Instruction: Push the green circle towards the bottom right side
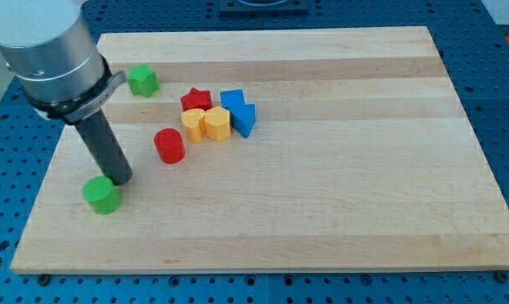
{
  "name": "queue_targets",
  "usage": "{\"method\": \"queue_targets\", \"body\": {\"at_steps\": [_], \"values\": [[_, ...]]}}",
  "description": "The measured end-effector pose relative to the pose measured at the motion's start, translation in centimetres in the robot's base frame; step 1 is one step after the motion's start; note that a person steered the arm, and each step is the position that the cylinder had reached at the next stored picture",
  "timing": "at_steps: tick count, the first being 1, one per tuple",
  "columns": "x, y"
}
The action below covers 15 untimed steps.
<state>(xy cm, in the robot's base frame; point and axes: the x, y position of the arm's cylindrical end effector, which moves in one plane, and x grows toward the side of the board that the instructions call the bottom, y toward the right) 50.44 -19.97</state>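
Observation:
The green circle point(101, 194) lies near the board's left edge, low in the view. My tip point(121, 180) stands just to its upper right, touching or nearly touching it. The dark rod rises from there up and left to the grey arm body at the view's top left.
A green star point(142, 80) lies at the upper left. A red cylinder point(169, 145) sits right of the rod. A cluster holds a red star point(196, 100), two yellow blocks point(192, 123) point(217, 123) and two blue blocks point(231, 100) point(244, 119). The wooden board point(338, 194) lies on a blue table.

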Motion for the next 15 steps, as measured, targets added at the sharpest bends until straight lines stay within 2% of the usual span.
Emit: {"method": "queue_targets", "body": {"at_steps": [2,3,4,5,6,7,8,9,10,11,13,14,15], "values": [[0.4,-10.1],[2.6,-10.1],[2.4,-2.6],[2.3,9.2],[2.3,7.4],[2.3,-3.3],[4.7,-6.1],[5.1,2.5],[2.9,14.0],[2.6,19.2],[3.8,1.9],[7.4,5.2],[8.7,13.8]]}}
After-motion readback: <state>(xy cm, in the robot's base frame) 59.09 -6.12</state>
